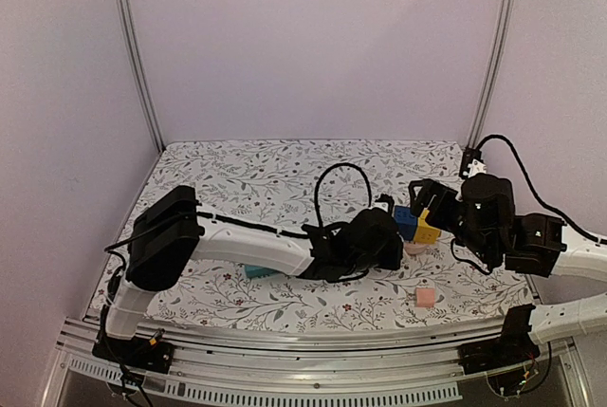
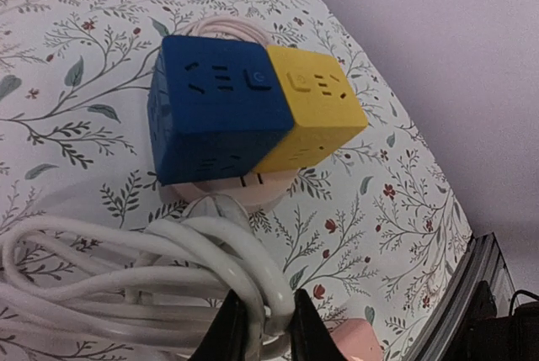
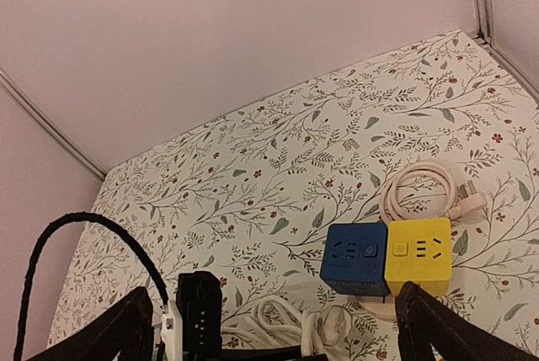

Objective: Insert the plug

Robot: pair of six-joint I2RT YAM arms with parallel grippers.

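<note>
A blue socket cube (image 2: pixel 215 108) and a yellow socket cube (image 2: pixel 318 108) stand joined on a round pink base, sockets facing up. They also show in the top view, blue (image 1: pixel 406 221) and yellow (image 1: pixel 427 231), and in the right wrist view, blue (image 3: pixel 355 258) and yellow (image 3: pixel 417 252). My left gripper (image 2: pixel 263 321) is shut on a loop of the coiled white cable (image 2: pixel 126 268), just short of the cubes. The white plug (image 2: pixel 187 212) lies against the pink base. My right gripper (image 3: pixel 274 298) is open and empty, above and in front of the cubes.
A pink cable coil (image 3: pixel 418 193) with its pink plug (image 3: pixel 468 204) lies behind the yellow cube. A pink block (image 1: pixel 426 296) sits near the front edge and a teal block (image 1: pixel 258 272) lies under the left arm. A black cable (image 1: pixel 341 189) arcs over the left wrist.
</note>
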